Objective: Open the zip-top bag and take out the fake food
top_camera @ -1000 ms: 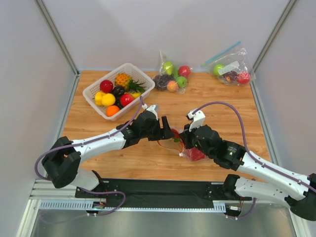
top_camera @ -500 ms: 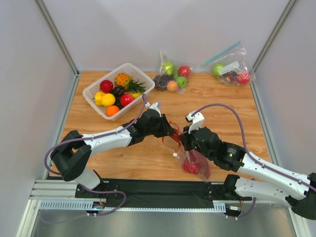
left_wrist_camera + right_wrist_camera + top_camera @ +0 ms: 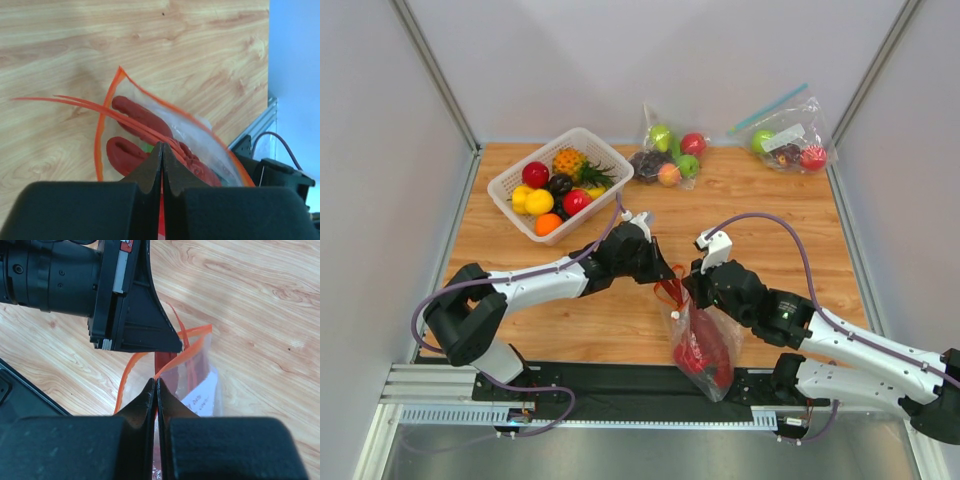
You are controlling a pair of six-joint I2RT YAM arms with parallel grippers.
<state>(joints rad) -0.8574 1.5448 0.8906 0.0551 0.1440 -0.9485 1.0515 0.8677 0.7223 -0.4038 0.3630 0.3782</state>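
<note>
The clear, soft, crinkled plastic zip-top bag [image 3: 720,335] hangs between the two arms over the near middle of the pale wood-grain table [image 3: 770,180]. Its mouth is uppermost, and in the top view its closed end overlaps the black metal rail [image 3: 620,380] at the table's near edge. Its orange-red zip strip [image 3: 102,125] has parted into a thin, wavy loop, so the mouth gapes. The left gripper [image 3: 162,150], matte black with wedge-shaped fingers, is pressed together at red feelers and claws inside the open mouth. The right gripper [image 3: 155,386] is likewise pinched tight on one lip of the strip, just beside the left one. Inside, a long, glossy dark-red plastic lobster [image 3: 132,115] fills most of the bag, with a small green bit beside it too hidden to name. A white paper label [image 3: 202,396] shows on the film. Well apart, at the far side, are a white slotted plastic basket [image 3: 525,160] of round yellow, red and orange fruits and a pineapple, a clear bag of green and red fruit [image 3: 665,150], and a clear bag with a blue zip strip [image 3: 790,135].
</note>
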